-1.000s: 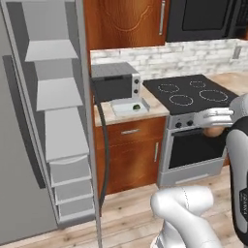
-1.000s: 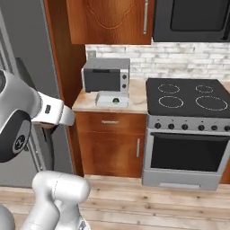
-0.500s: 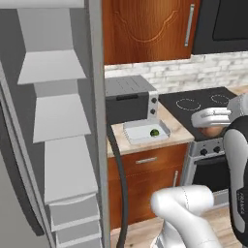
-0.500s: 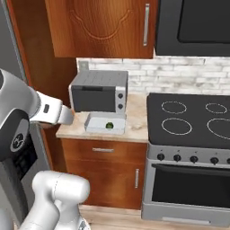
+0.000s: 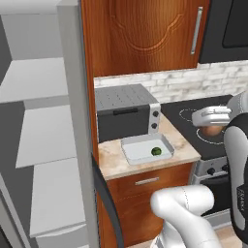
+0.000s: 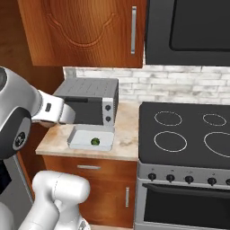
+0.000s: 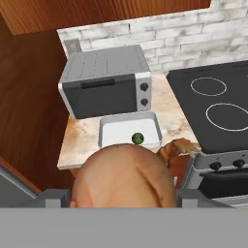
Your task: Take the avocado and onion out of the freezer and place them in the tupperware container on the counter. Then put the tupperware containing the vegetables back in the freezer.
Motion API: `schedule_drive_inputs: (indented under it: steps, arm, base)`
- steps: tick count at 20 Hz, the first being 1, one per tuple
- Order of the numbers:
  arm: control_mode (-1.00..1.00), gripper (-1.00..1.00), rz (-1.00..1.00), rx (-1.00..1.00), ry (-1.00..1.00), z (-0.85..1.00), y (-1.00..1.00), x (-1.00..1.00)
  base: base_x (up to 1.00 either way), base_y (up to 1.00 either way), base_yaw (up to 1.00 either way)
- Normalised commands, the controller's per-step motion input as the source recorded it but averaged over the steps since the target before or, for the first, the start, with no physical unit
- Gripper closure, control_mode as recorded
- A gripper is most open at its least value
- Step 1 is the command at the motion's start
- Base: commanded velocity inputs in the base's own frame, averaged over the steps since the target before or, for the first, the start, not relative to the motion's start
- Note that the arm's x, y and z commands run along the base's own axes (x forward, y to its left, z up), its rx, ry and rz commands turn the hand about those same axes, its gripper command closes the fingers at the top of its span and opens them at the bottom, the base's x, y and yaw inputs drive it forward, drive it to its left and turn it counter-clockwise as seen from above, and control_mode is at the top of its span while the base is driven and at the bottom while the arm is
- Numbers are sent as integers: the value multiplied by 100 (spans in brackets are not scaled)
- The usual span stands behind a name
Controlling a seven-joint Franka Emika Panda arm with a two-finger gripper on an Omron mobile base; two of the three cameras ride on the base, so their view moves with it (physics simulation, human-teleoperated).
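claw (image 7: 123, 206): clamps smooth round onion (image 7: 123, 179) (tips seemingly hidden) | glossy avocado (image 7: 138, 138) in shallow rounded tupperware container (image 7: 111, 131)

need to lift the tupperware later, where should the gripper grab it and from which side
Probably pinch a low rim of the tupperware container from above, at the near long edge. The toaster oven crowds the far side, and the avocado sits right of centre, so grip left of it.

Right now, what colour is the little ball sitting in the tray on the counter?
Dark green. The avocado lies in the tray, clearest in the hand view.
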Motion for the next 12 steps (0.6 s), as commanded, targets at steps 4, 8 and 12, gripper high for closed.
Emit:
schedule_drive_inputs:
  steps: [4, 8, 12]
  arm:
    - [100, 100, 0, 0, 0, 0, 0, 0]
    - [100, 100, 0, 0, 0, 0, 0, 0]
    - [100, 100, 0, 0, 0, 0, 0, 0]
  base:
    - [14, -2, 0]
    - [67, 0, 1]
    - [84, 0, 3]
